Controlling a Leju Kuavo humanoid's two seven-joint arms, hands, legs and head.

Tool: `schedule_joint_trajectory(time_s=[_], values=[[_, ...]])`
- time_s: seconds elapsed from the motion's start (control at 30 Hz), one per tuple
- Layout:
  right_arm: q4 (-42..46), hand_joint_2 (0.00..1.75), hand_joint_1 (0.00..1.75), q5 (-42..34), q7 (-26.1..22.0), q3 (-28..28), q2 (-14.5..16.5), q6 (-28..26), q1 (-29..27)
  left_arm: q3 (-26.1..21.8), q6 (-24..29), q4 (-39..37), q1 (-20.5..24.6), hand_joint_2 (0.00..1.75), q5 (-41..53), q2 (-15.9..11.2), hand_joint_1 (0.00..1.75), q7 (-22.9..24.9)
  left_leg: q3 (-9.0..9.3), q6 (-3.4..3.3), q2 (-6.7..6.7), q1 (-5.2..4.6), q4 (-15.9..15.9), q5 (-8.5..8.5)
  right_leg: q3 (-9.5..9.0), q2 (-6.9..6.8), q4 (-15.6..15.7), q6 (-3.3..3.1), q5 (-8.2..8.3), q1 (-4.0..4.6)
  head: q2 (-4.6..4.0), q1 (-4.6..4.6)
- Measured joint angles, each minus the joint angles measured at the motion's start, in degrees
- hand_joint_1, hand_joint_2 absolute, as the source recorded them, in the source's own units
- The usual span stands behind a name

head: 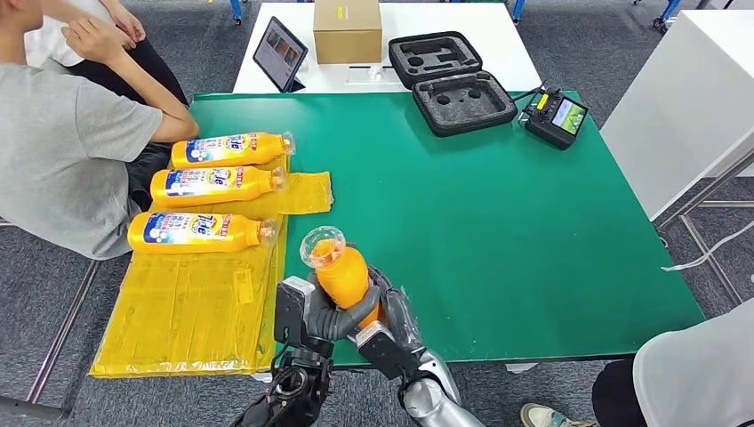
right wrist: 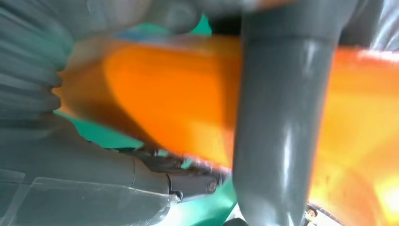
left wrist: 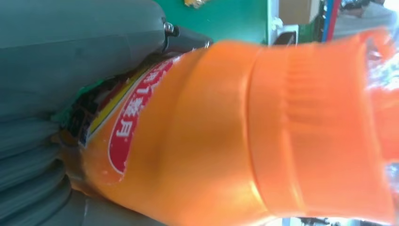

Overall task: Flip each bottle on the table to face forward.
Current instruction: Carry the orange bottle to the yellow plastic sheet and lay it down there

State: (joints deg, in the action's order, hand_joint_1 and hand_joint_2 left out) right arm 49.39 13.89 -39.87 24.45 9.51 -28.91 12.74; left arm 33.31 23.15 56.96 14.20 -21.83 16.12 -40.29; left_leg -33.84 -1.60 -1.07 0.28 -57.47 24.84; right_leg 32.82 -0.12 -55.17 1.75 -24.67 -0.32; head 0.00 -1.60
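Both Robot Hands on One Bottle at the Near Edge

Left robot hand [head: 307,313] and right robot hand [head: 384,322] were both wrapped around the same orange bottle [head: 340,271], which I held raised over the near edge of the counter [head: 498,222], cap end tipped up and away from the robot. From the left wrist view, the grey thumb [left wrist: 84,42] lay along the bottle's shoulder beside a red label; from the right wrist view, a thick grey finger [right wrist: 277,132] crossed the orange body. Neither hand had any slack that I could see.

To do the turn well, I judged I should let one hand carry the weight while the other rolled the body, keep the grip on the wide middle rather than the tapering neck, and set it down label-up beside the others with its cap pointing the same way.

The bottle looked like smooth, glossy plastic, rounded and likely slippery, with a ribbed orange collar [left wrist: 320,127] below a clear cap [head: 321,245]. Three matching bottles [head: 204,187] lay on their sides in a row on a crinkled yellow plastic sheet [head: 187,311], printed labels showing. The counter itself was matte green. Further back sat a black foam-lined case [head: 451,82], a handheld controller [head: 556,116], a tablet [head: 280,53] and a cardboard box [head: 347,29]. A person in a grey shirt [head: 62,151] sat close to the bottles.
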Motion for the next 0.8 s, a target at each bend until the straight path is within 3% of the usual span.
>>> schedule_joint_trajectory(time_s=[0.37, 0.8], values=[[0.0, 1.75, 0.0, -3.8, -0.1, 0.0, -0.4, 3.6, 0.4, 0.1, -0.1, 1.5, -0.6, 1.75, 0.6, 0.0, 1.75, 0.1, -0.01, 0.0, 0.0, 0.0, 0.0, -0.01, 0.01, 0.0, 0.0, 0.0, 0.0, 0.0, 0.0, 0.02], [0.6, 1.75, 0.0, -4.6, -0.2, 0.1, -0.5, 3.7, 0.3, 0.1, 0.2, 3.5, -1.3, 1.75, 0.5, -0.4, 1.75, 0.1, -0.01, 0.01, 0.0, 0.0, 0.0, -0.01, 0.02, 0.0, 0.0, 0.0, 0.01, 0.0, 0.0, 0.02]])
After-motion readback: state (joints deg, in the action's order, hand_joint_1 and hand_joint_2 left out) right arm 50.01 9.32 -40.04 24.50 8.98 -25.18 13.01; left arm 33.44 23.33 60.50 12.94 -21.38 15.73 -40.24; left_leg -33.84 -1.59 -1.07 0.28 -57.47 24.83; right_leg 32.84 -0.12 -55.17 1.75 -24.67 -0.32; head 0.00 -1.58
